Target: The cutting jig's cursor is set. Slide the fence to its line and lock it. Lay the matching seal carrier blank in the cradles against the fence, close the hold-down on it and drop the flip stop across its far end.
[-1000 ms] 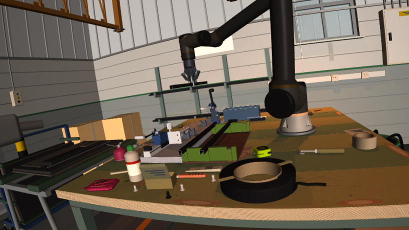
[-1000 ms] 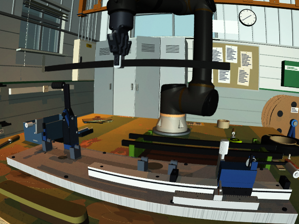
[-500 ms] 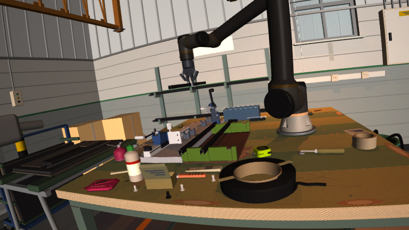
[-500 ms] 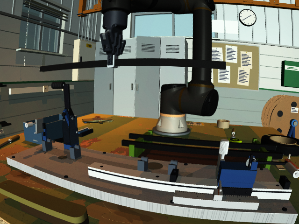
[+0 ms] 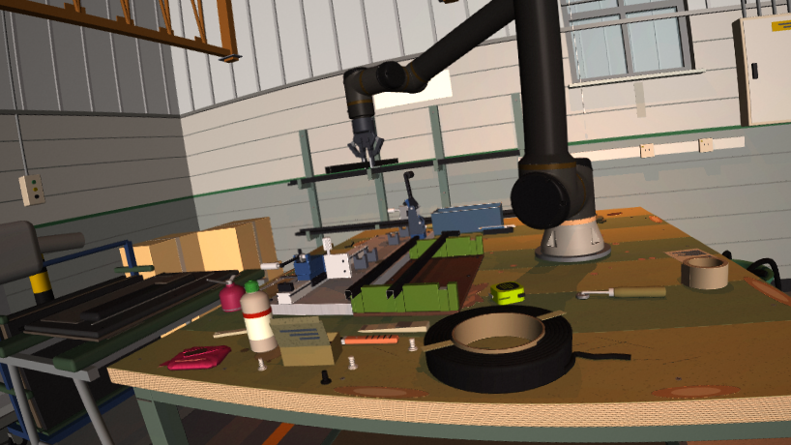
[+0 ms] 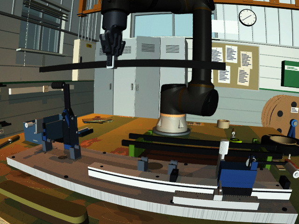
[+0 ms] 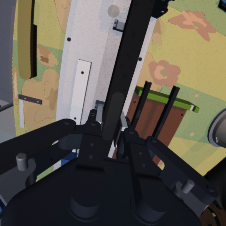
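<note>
The near end of the long black seal carrier blank [image 6: 135,64] is hidden behind my fingers in the wrist camera, where the bar [image 7: 127,58] runs away over the jig. I carry this blank level and high in the air in my closed gripper [image 6: 110,63], above the jig's grey base plate [image 6: 101,168]. On the plate stand the grey cradles [image 6: 158,165], the blue fence block [image 6: 238,174] with its white knob [image 6: 224,145] on the white scale rail, and the hold-down clamp [image 6: 68,120] with its lever upright. Two more black blanks [image 5: 404,263] rest in the green rack [image 5: 409,296].
Behind the jig rises the arm's base [image 6: 172,123]. A blue block [image 5: 467,217] sits at the jig's far end. Toward the table's front edge lie a large black coil [image 5: 498,346], a bottle [image 5: 257,324], a small box [image 5: 304,340], screws and a tape measure [image 5: 507,292].
</note>
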Robot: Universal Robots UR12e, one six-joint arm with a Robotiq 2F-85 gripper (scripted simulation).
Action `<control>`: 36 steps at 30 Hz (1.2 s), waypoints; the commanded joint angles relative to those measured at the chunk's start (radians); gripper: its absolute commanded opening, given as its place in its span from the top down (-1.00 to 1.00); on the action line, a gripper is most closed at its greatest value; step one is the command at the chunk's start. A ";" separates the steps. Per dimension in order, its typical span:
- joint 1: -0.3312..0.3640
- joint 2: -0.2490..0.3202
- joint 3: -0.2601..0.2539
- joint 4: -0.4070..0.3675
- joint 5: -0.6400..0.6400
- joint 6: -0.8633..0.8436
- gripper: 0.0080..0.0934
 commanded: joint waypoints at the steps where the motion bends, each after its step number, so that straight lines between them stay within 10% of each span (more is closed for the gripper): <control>1: 0.000 0.000 0.001 -0.004 0.000 0.000 1.00; 36: 0.000 0.224 0.226 -0.453 0.000 0.000 1.00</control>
